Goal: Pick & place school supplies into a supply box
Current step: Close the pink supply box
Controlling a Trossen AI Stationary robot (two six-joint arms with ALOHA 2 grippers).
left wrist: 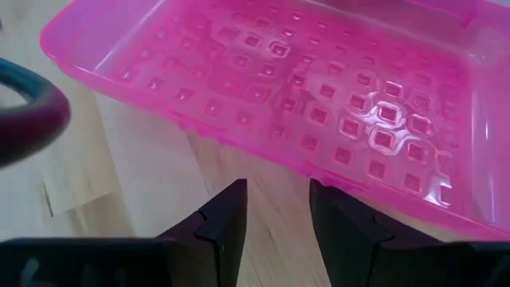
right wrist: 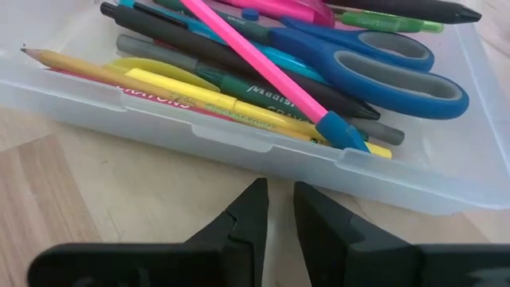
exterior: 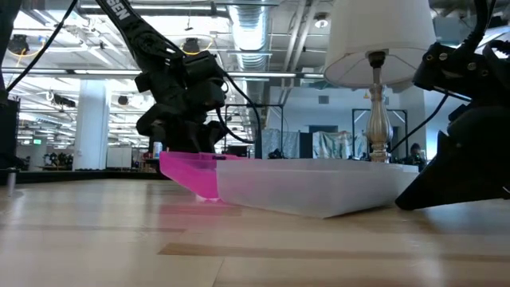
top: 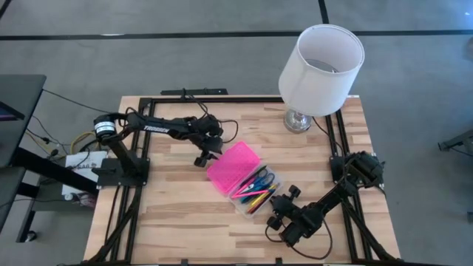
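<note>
The supply box lies open in mid-table. Its pink textured lid (top: 235, 166) (left wrist: 319, 88) is swung out toward the far left and rises at a slant off the table (exterior: 191, 171). The clear tray (top: 260, 208) (right wrist: 239, 143) (exterior: 311, 187) holds the school supplies (top: 255, 193): blue-handled scissors (right wrist: 382, 72), a pink pen (right wrist: 263, 64), and yellow, green, black and orange pens and pencils. My left gripper (top: 203, 157) (left wrist: 277, 215) is open, low at the lid's free edge. My right gripper (top: 284, 203) (right wrist: 280, 211) is open by a narrow gap, just outside the tray's long wall.
A lamp with a white shade (top: 321, 66) stands on its metal base (top: 298, 120) at the table's far right. A dark blurred loop (left wrist: 24, 112) hangs close to the left wrist camera. Bare wood lies along the near edge (top: 185, 229).
</note>
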